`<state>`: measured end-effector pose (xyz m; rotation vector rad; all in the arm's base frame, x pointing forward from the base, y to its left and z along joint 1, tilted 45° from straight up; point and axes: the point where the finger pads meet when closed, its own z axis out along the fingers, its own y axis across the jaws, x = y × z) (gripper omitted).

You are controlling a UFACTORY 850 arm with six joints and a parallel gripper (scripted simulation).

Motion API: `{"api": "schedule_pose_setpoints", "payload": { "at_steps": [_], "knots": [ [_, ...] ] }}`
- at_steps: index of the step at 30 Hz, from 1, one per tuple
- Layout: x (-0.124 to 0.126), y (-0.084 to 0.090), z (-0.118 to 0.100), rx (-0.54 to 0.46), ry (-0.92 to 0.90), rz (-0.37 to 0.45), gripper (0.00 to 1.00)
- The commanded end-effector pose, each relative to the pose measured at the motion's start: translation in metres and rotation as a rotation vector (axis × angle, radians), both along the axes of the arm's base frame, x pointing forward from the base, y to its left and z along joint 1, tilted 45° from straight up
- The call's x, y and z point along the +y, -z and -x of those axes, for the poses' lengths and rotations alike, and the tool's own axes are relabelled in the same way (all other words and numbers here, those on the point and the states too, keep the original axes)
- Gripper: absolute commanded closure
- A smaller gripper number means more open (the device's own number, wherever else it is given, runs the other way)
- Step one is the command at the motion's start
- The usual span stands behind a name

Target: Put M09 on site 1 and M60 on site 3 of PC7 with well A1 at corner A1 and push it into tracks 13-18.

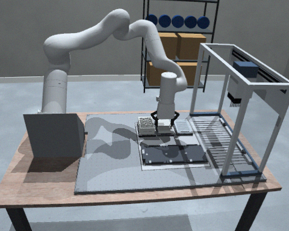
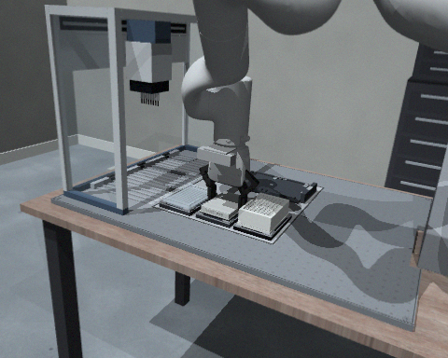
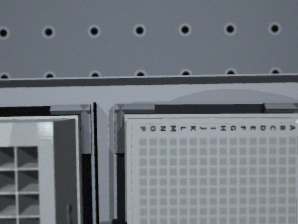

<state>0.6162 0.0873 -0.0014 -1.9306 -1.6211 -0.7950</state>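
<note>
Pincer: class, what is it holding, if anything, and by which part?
The pincer is shut on the 384-well plate M60 in the middle nest, fingers on its two opposite side walls. The plate has not left the nest.

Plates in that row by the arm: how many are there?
3. The tall deep-well block sits nearest the arm's base, the 384-well plate is in the middle between the jaws, and the 96-well plate lies nearest the rails.
</note>
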Motion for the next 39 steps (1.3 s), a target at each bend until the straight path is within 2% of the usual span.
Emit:
{"api": "schedule_pose_setpoints", "payload": {
  "at_steps": [1, 30, 39],
  "knots": [
    [-0.003, -0.003, 0.0, -0.001, 0.001, 0.0, 1.0],
    [-0.011, -0.011, 0.001, -0.001, 0.001, 0.0, 1.0],
    [-0.021, -0.022, 0.003, -0.001, 0.001, 0.0, 1.0]
  ]
}}
